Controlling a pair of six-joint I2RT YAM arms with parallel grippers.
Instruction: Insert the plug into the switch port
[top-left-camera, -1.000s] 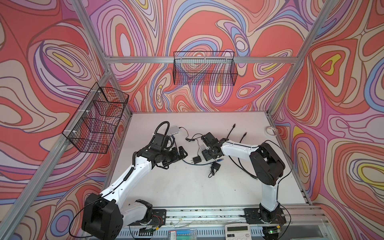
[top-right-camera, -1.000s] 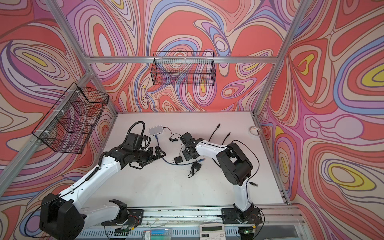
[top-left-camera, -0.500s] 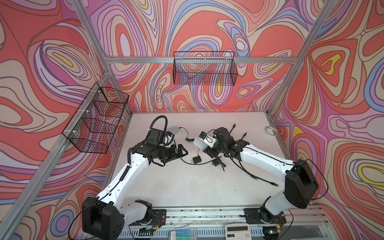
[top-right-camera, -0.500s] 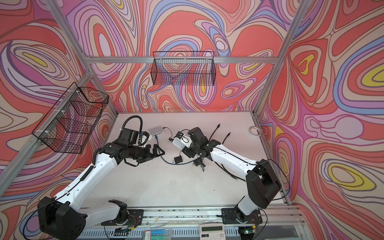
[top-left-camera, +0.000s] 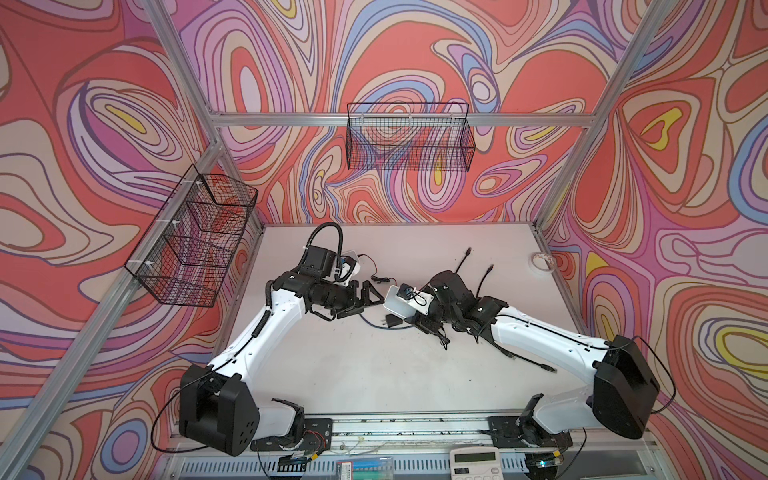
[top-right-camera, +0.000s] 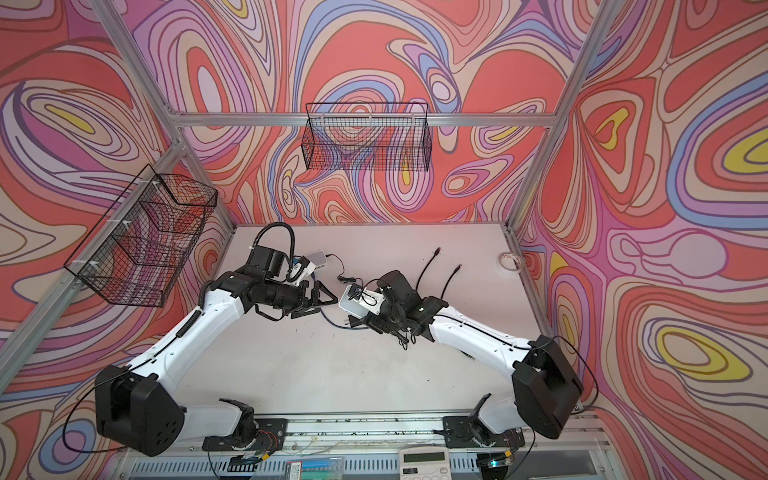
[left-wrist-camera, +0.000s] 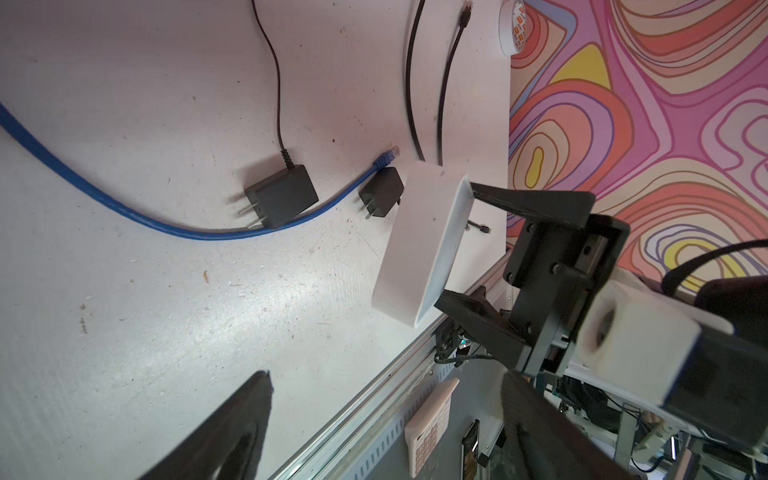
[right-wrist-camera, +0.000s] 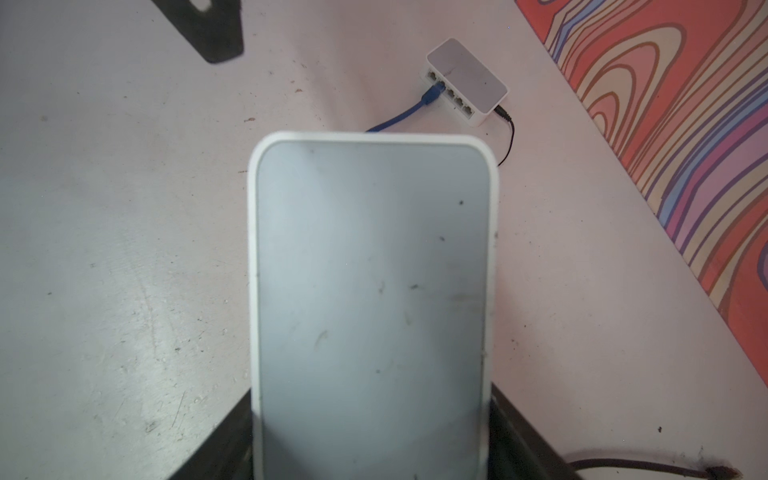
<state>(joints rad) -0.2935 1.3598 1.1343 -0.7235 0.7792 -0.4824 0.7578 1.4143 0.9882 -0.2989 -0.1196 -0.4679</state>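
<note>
White table (top-left-camera: 374, 374), scuffed. Right gripper (left-wrist-camera: 456, 245) clamps the white switch (left-wrist-camera: 409, 253) by its sides, lifted clear of the table. Left gripper (top-left-camera: 365, 300) is spread wide and empty, near the switch. Blue cable (left-wrist-camera: 124, 203) lies on the table; its free plug (left-wrist-camera: 388, 153) rests just beside a small black adapter (left-wrist-camera: 381, 196).

The right gripper (top-left-camera: 417, 308) is clamping a white switch (top-left-camera: 397, 306) by its sides and is holding it tilted, probably clear of the table (top-left-camera: 332, 365), though the angle is making that hard to judge. The left gripper (top-left-camera: 373, 303) is facing the switch from just beside it, its jaws standing apart with nothing between them. A blue cable (top-left-camera: 370, 323) is lying on the table below them, passing a black adapter (top-left-camera: 391, 322). Two black cables (top-left-camera: 462, 262) are lying behind the right arm.
</note>
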